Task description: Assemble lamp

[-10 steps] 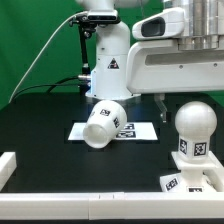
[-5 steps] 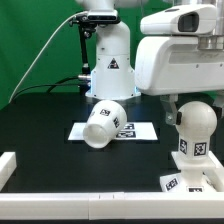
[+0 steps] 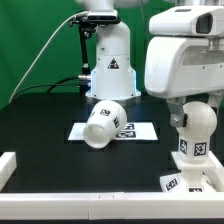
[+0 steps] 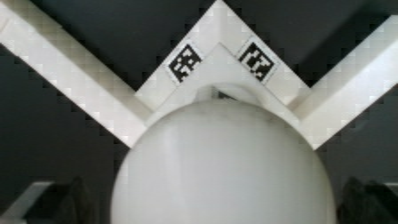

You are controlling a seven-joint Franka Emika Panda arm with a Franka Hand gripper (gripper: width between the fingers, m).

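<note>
The bulb (image 3: 194,128) stands upright with its neck on the flat square base (image 3: 190,181) at the exterior view's right front. My gripper (image 3: 195,106) is directly above it, open, with the jaws down around the bulb's rounded top. In the wrist view the bulb (image 4: 226,160) fills the middle and the dark fingers (image 4: 36,202) show at either side, apart from it. The base's tagged corner (image 4: 217,62) shows beyond the bulb. The shade (image 3: 103,123) lies on its side, resting partly on the marker board (image 3: 140,130).
The white robot pedestal (image 3: 111,62) stands at the back. A low white wall (image 3: 90,207) runs along the table's front edge and left corner. In the wrist view white walls (image 4: 71,62) form a V around the base.
The hand has moved toward the exterior view's right and come down over the bulb. The shade and base have not moved.
</note>
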